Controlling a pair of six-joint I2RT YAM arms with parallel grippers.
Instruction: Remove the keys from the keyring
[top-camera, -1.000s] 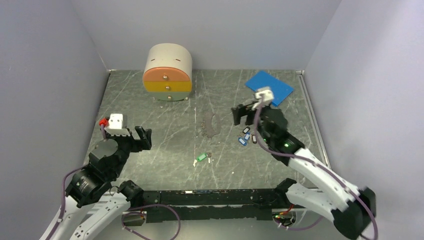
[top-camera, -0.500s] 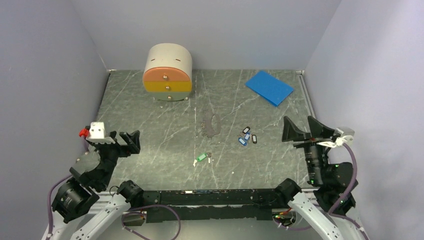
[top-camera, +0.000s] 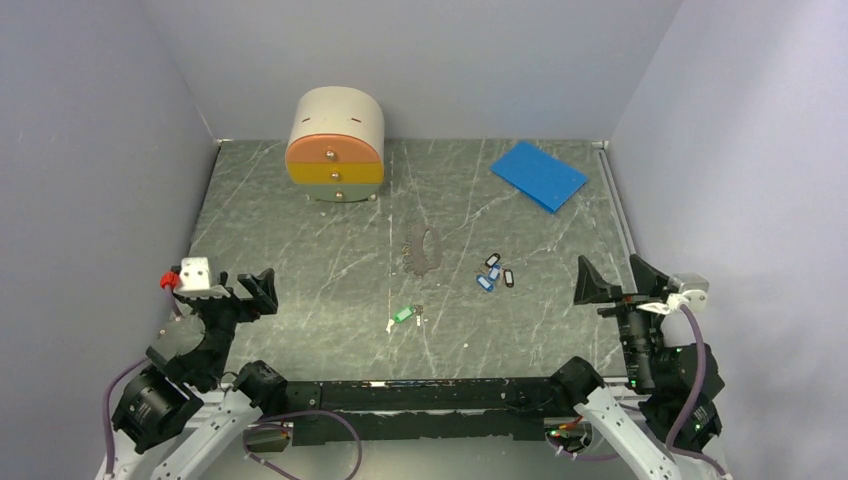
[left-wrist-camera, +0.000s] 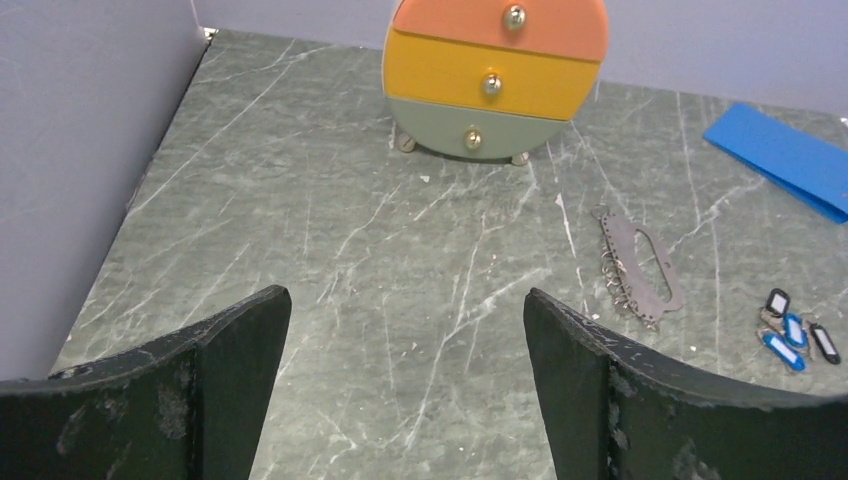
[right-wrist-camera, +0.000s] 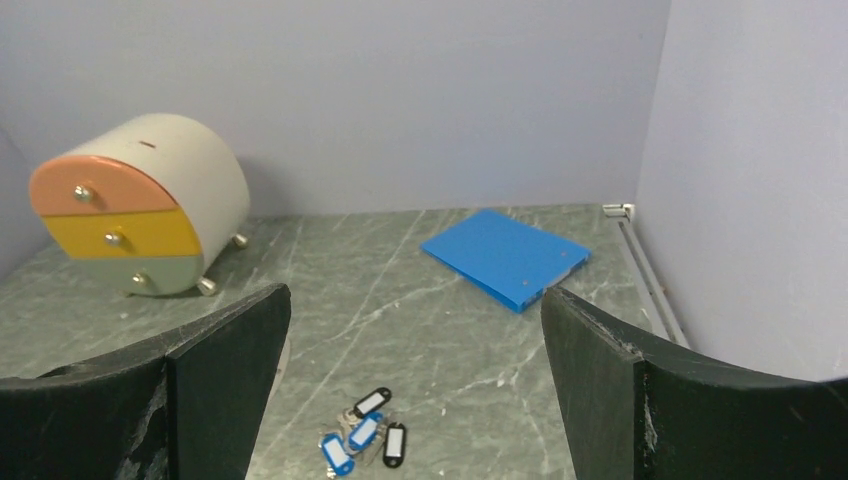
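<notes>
Green-tagged keys (top-camera: 403, 315) lie by the middle of the near edge of the table (top-camera: 300, 220), apart from the keyring (top-camera: 422, 249) at its centre. The left gripper (top-camera: 243, 285) and right gripper (top-camera: 612, 272) stand wide open and empty above the near corners

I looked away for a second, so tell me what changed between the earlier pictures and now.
The right gripper pulled back from near the blue tags to the near right corner; the left gripper drew back slightly. Both are open and empty. The keys, keyring, drawer unit and blue folder stayed put.
</notes>
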